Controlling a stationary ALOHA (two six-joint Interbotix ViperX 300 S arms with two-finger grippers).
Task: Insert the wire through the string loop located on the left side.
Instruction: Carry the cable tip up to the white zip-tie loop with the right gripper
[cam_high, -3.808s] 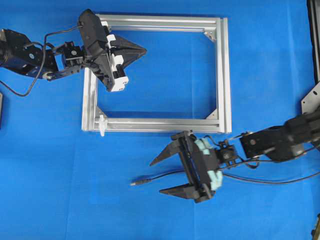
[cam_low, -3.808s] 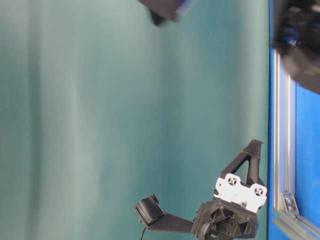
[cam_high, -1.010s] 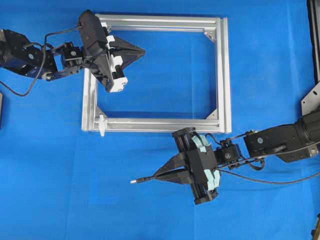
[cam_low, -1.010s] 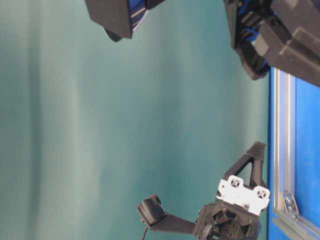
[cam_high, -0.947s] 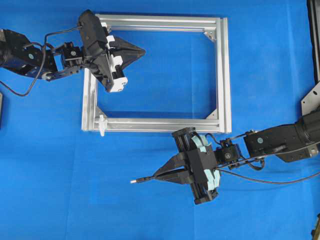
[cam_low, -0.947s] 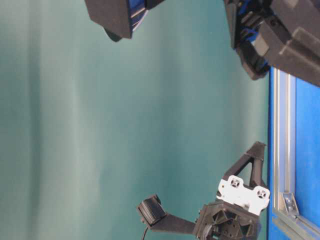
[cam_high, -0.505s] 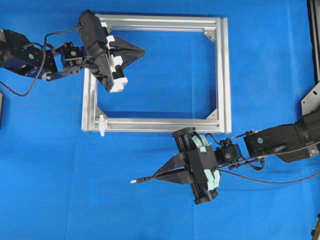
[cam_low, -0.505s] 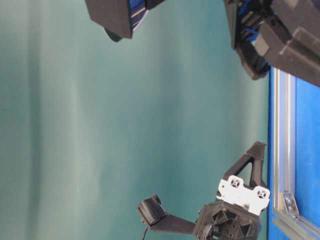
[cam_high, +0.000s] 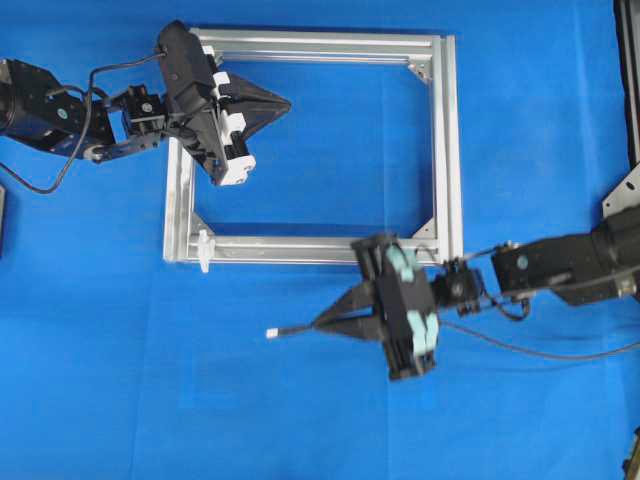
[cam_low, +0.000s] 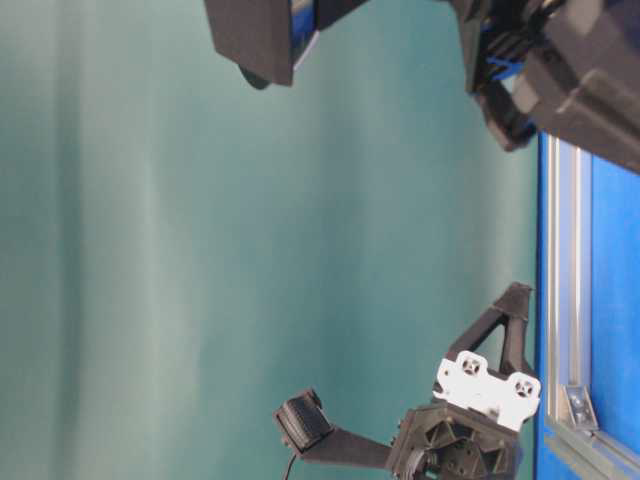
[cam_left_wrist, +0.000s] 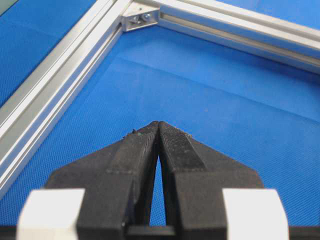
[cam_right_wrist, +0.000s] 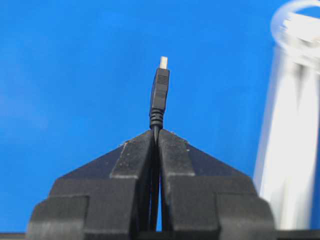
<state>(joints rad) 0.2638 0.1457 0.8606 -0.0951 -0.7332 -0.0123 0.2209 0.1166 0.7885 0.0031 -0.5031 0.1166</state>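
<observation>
Wire (cam_right_wrist: 159, 97) thin black with pale plug tip, clamped in right end effector (cam_high: 335, 322), string loop (cam_high: 204, 250) on silver frame (cam_high: 447, 150), left end effector (cam_left_wrist: 158, 131) closed empty.

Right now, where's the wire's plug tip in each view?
Overhead: plug tip lower centre-left, sticking left out of the right tool.
Table-level: not visible.
Left wrist: not in it.
Right wrist: plug tip top centre, above the fingertips.
Shared landmark: frame, blurred at right.

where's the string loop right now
In the overhead view the string loop sits at the lower-left corner of the aluminium frame, up and left of the wire tip held by the right gripper.
</observation>
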